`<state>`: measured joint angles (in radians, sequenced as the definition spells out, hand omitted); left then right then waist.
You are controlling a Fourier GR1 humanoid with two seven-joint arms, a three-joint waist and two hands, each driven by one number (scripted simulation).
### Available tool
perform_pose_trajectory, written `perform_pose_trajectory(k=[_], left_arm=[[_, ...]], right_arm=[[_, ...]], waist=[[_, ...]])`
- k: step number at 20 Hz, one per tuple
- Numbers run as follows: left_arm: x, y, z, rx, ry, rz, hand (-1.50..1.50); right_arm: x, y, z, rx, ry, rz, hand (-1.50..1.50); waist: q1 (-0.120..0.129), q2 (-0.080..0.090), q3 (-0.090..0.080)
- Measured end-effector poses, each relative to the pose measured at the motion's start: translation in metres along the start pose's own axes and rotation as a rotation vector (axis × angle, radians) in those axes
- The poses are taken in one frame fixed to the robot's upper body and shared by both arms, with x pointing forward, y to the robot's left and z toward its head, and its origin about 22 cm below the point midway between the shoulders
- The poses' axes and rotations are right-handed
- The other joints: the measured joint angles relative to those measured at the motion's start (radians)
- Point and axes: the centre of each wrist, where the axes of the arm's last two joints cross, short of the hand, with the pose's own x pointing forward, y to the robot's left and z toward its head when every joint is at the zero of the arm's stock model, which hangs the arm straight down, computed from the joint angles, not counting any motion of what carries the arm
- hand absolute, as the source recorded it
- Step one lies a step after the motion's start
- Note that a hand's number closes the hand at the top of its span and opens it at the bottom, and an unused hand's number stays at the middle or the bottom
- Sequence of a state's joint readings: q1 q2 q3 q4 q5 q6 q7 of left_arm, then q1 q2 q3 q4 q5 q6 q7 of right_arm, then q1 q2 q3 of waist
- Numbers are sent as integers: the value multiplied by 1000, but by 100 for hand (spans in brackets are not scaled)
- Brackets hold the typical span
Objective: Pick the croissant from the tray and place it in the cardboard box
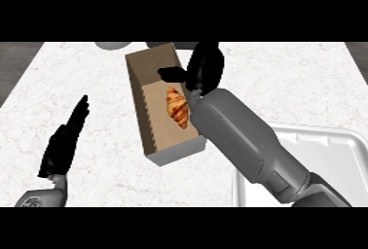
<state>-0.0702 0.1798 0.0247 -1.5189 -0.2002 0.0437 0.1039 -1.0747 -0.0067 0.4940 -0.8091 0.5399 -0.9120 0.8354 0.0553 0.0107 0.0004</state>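
croissant (pixel 176 107) lies lengthwise on cardboard box (pixel 155 141) floor, just below my right hand (pixel 203 65), fingers relaxed, holding nothing.

Single head view, steeply down, close over counter (pixel 287 73); forearms enter below.

Legible text, labels, brands, numbers, signs: none found. I read nothing on the cardboard box (pixel 155 124), inside or on its outer walls; nothing on the white tray (pixel 323 146); nothing on the marbled counter (pixel 108 126); nothing on my forearms or hands.
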Motion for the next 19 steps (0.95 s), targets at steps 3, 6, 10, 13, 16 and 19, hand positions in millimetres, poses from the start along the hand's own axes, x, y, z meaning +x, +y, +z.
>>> perform_pose_trajectory(k=[3, 6, 10, 13, 16, 19], left_arm=[[-4, 3, 2, 13, 12, -2, 0], [-12, 8, 10, 31, 24, 0, 0], [-16, 13, 19, 52, 42, 1, 0], [-17, 18, 17, 67, 55, 2, 0], [-21, 21, 20, 80, 57, 1, 0], [-17, 20, 20, 80, 55, 3, 0]], right_arm=[[0, -7, -2, -53, -1, -118, -150], [-11, -16, -4, -109, 12, -191, -150], [-31, -40, -12, -198, 41, -246, -150], [-53, -67, -11, -247, 59, -288, -150], [-71, -104, -3, -282, 62, -328, -150], [-97, -141, 13, -295, 62, -331, -150]], waist=[[-17, -3, 0], [-38, -9, 0], [-67, -19, 0], [-86, -23, 0], [-93, -24, 0], [-93, -22, 0]])
